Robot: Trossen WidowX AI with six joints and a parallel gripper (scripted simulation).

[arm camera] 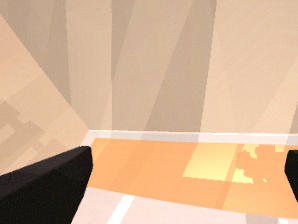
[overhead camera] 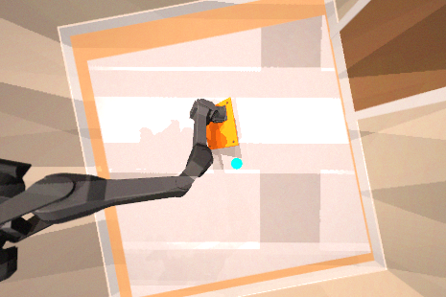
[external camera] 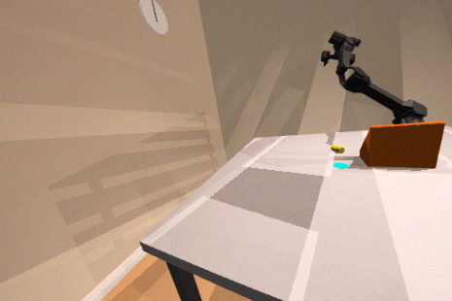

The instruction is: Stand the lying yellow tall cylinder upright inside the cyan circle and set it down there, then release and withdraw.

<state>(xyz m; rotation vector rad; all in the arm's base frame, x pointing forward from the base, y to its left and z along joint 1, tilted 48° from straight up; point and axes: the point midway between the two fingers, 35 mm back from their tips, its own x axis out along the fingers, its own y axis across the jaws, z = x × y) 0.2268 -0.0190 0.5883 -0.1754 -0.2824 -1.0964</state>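
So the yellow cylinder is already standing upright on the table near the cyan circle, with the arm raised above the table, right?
Not upright: the exterior view shows the yellow cylinder lying on its side. The rest of your statement holds.

- Arm [overhead camera: 138, 188] [external camera: 380, 96] reaches out toward eight o'clock in the top view, raised in the exterior.
- Gripper [overhead camera: 219, 114] [external camera: 330, 48] [arm camera: 188, 159] open, empty; fingers at eight and four o'clock in the wrist view.

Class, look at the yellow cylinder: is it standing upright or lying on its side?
Lying on its side. In the exterior view, the yellow cylinder shows its length stretched along the table, beyond the cyan circle.
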